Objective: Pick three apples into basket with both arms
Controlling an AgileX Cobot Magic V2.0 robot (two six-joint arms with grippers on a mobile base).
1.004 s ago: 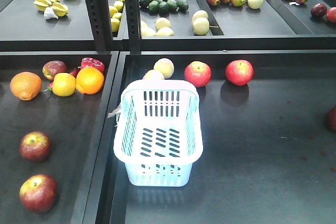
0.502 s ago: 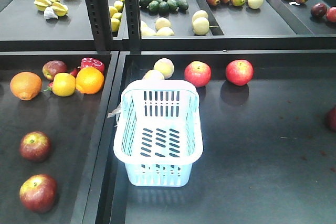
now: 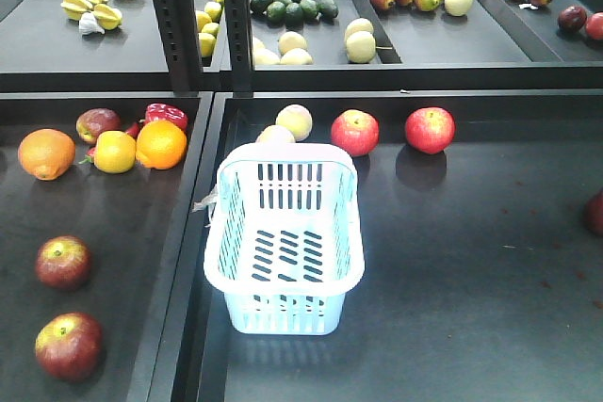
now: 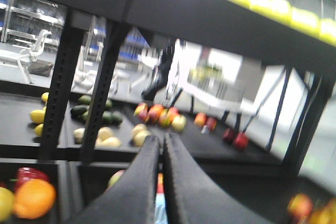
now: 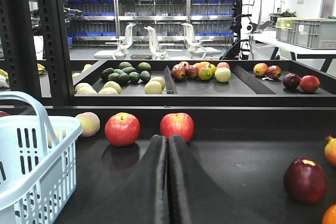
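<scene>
Left hand (image 4: 163,145) and right hand (image 5: 168,139) are both pinched fully closed on nothing, basket (image 3: 283,313) sits empty at 6 o'clock of the front view with the nearest apples (image 3: 354,132) loose at its 1 o'clock, so I reckon a late-opening hand just knocks one rolling away

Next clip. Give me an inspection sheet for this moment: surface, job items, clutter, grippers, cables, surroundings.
Surface: black shelf trays, with a few small specks on the right one.
Job's things: basket upright and empty; two red apples behind it; two darker apples in the left tray.
Clutter: oranges and lemon in the left tray; pale fruit behind the basket; avocados on the upper shelf.
Grippers: left gripper and right gripper both shut, holding nothing.
Cables: nothing seen on the trays.
Surroundings: white chairs and storage racks beyond the shelves.
</scene>
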